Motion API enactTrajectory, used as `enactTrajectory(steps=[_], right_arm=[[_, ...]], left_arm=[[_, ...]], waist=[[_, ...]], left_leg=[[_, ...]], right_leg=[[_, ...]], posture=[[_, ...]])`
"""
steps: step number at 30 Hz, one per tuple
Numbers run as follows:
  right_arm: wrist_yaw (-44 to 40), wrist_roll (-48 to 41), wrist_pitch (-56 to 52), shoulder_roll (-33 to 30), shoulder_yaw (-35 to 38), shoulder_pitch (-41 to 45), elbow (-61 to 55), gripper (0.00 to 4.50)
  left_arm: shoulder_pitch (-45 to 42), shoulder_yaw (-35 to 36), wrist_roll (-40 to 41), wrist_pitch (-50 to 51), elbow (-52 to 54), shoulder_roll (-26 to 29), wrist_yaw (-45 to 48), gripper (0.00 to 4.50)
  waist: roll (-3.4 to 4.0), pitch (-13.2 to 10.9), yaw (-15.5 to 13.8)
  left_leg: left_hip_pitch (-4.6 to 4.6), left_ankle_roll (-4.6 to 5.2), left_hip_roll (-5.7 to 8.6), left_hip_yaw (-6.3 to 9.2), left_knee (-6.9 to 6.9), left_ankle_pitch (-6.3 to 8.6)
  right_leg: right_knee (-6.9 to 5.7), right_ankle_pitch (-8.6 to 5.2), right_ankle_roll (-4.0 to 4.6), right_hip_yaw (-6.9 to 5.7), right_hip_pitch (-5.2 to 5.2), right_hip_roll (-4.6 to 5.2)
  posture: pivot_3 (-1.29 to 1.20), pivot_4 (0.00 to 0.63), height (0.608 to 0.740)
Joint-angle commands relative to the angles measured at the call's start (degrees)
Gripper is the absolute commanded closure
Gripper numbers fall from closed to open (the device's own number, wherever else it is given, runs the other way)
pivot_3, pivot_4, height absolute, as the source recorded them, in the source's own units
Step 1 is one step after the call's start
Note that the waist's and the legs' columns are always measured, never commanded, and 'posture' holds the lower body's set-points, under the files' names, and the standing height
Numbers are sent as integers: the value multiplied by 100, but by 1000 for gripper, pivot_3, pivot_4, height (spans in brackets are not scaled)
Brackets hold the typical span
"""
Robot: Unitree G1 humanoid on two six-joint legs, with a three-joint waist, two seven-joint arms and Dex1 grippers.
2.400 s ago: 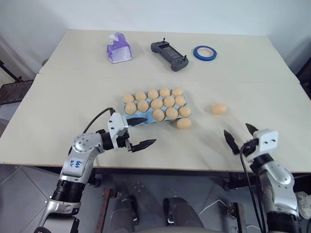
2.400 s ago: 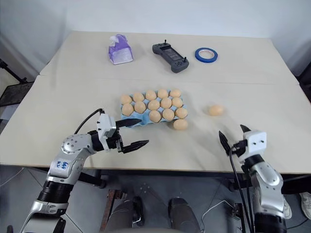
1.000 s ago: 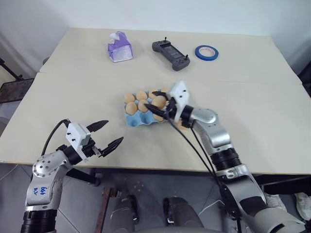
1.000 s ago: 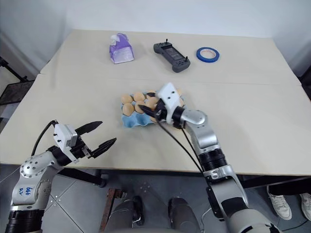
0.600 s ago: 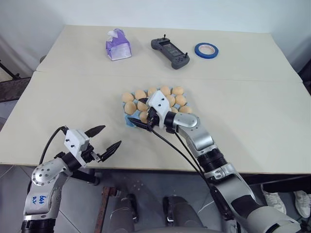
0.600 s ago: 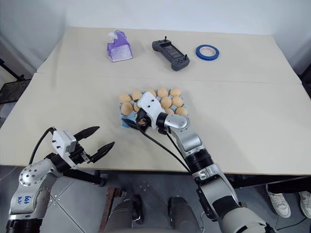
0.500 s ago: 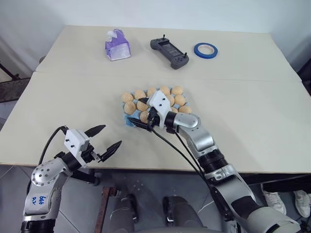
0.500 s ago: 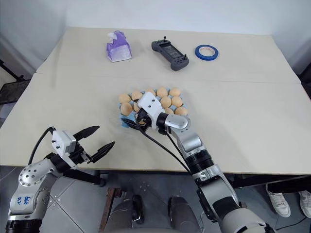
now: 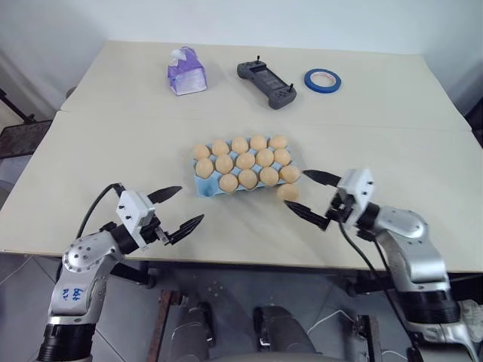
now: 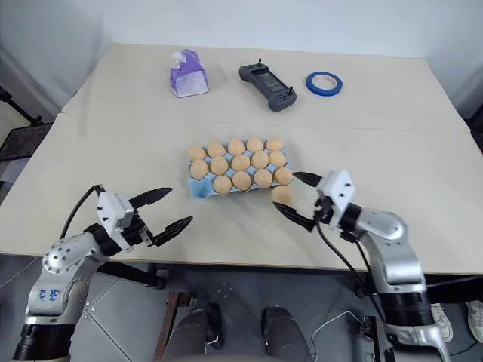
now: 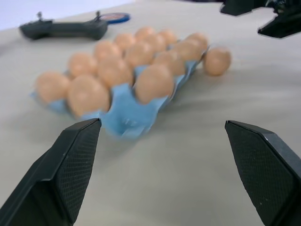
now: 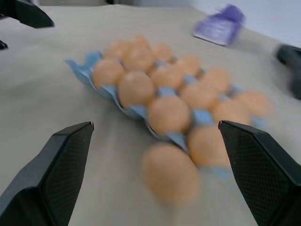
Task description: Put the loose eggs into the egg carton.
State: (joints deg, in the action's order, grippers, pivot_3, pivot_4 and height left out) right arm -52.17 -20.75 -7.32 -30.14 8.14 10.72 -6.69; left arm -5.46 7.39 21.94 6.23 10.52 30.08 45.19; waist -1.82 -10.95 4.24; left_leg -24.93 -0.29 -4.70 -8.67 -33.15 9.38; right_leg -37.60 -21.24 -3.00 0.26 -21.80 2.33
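Blue pulp egg carton point(image 9: 208, 186) sitting at frame centre on table point(image 9: 113, 151), 14 eggs filling cups. 1 loose egg point(image 9: 287, 192) lying just beside carton's lower-right corner. Right gripper point(image 9: 311, 196), over carton half a second ago, now sitting pulled back to lower right, fingers spread wide, holding nothing. Left gripper point(image 9: 176, 207) hovering lower left, fingers wide apart, empty, shifted sideways.

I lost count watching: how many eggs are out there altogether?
15: fourteen in the egg carton, one loose egg on the table by its near right corner. None seem hidden.
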Motion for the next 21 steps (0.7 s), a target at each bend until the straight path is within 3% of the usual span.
enactTrajectory(steps=[1, 6, 11, 21], right_arm=[[142, -160, 239, -153, 589, -377, -18, 43], [285, 150, 846, -264, 928, -875, 777, 43], [273, 434, 1396, -277, 726, -737, 1205, 43], [244, 358, 208, -22, -253, 351, 1236, 43]], left_arm=[[-190, -238, 11, -63, -149, 19, 312, 0], [-838, -728, -65, -52, -684, -110, 697, 0], [-1122, -823, 28, -100, -991, -137, 1048, 0], [-964, -580, 46, -3, -814, -7, 1012, 0]], waist=[[0, 0, 31], [-1, -1, 34], [0, 0, 80], [1, -2, 42]], left_leg=[[4, 0, 0, 2, -2, 0], [20, 3, 3, 2, -9, 2], [24, 6, 5, -4, -13, 2], [42, 0, 3, 1, -18, -4]], right_leg=[[3, 0, 0, -1, 7, 0], [10, 4, -8, -1, 32, 2], [8, 8, -14, 6, 35, 2], [-13, 7, -13, 8, 41, -1]], posture=[[0, 150, 740], [0, 150, 740], [0, 150, 740], [0, 150, 740]])
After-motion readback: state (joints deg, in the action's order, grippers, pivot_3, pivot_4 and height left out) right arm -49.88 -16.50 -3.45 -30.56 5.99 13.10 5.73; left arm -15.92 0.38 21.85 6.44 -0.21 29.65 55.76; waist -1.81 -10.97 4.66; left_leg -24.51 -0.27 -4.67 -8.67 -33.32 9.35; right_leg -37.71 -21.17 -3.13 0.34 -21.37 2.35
